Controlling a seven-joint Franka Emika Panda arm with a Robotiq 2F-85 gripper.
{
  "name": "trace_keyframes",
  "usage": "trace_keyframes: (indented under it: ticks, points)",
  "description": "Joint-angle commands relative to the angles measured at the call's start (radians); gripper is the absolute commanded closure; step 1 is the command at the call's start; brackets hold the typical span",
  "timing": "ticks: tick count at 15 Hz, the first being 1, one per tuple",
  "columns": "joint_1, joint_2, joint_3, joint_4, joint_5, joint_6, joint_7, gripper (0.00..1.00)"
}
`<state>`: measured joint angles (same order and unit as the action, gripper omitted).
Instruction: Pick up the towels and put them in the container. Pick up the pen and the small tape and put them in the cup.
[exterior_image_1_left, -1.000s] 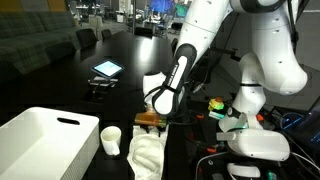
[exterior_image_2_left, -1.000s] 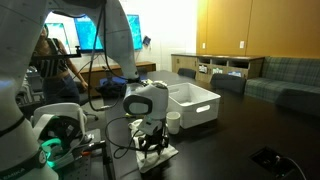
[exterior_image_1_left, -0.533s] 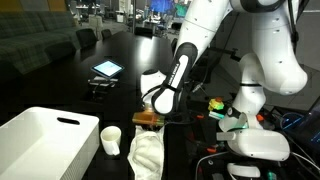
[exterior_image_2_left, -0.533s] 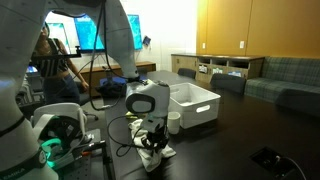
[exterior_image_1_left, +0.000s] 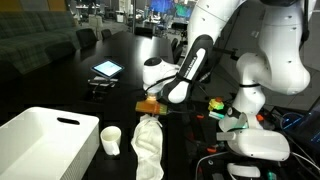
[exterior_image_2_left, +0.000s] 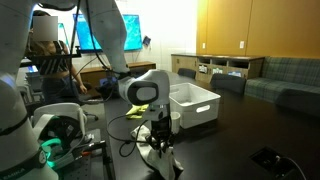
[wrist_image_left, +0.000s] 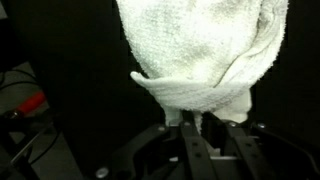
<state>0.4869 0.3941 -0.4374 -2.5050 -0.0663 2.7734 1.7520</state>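
Your pincer (exterior_image_1_left: 150, 107) is pinching the off-white towel (exterior_image_1_left: 148, 148) by its top, so the cloth is lifted at that end, the rest still on the table beside the cup (exterior_image_1_left: 110, 140); the bin (exterior_image_1_left: 55, 150) lies beyond that cup, so carry across it.

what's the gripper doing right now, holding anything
gripper: closed, fingers pinching a fold of the off-white towel, which is still partly on the table.

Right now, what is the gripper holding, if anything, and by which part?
The gripper pinches the off-white towel by a bunched fold at its top; the rest still lies mostly on the table.
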Motion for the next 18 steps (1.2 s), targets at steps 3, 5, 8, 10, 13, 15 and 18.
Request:
trace_keyframes:
  ticks: [3, 5, 8, 10, 13, 15, 18]
  points:
    - [0.401, -0.196, -0.423, 0.020, -0.455, -0.238, 0.316, 0.96]
    - [0.495, -0.284, -0.504, 0.050, -0.621, -0.358, 0.423, 0.96]
    - [0.564, -0.472, -0.530, 0.075, -0.859, -0.554, 0.531, 0.96]
    - [0.406, -0.582, -0.312, 0.100, -0.953, -0.700, 0.557, 0.96]
    - [0.316, -0.715, -0.117, 0.110, -0.988, -0.861, 0.503, 0.96]
    - [0.223, -0.783, 0.038, 0.119, -0.968, -0.893, 0.394, 0.96]
    - [0.043, -0.833, 0.254, 0.125, -0.916, -0.806, 0.191, 0.96]
